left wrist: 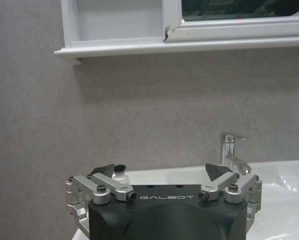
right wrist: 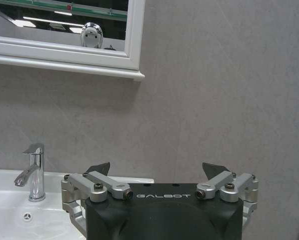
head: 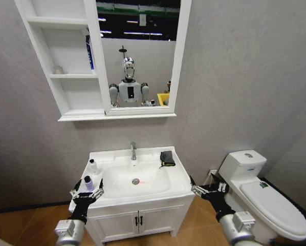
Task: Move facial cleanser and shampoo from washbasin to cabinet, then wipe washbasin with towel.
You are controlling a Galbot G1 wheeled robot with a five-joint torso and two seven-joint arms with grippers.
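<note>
- Left gripper [head: 86, 194]: held low at the front left corner of the washbasin [head: 181, 180], forearm rising from below, jaws spread wide and empty. In the left wrist view the same gripper [left wrist: 161, 173] faces the grey wall with its two dark fingertips [left wrist: 105, 169] well apart.
- Right gripper [head: 208, 190]: held low just off the washbasin's front right corner, between it and the white toilet [head: 268, 200], jaws likewise wide and empty; the right wrist view shows the gripper [right wrist: 156, 170] level, pointing at the wall.
- Two bottles stand on the washbasin's left rim: a small one with a dark cap [head: 88, 183] just ahead of the left gripper, and a pale one with a dark cap [head: 93, 166] farther back.
- Towel [head: 167, 158]: dark, folded, on the back right rim of the washbasin, right of the chrome tap [head: 133, 150].
- Cabinet [head: 66, 66]: on the wall above, joined to the mirror [head: 138, 51]; a blue item [head: 90, 51] stands on its middle shelf beside the mirror frame.
- Vanity [head: 137, 221]: two white doors below the washbasin, closed.
</note>
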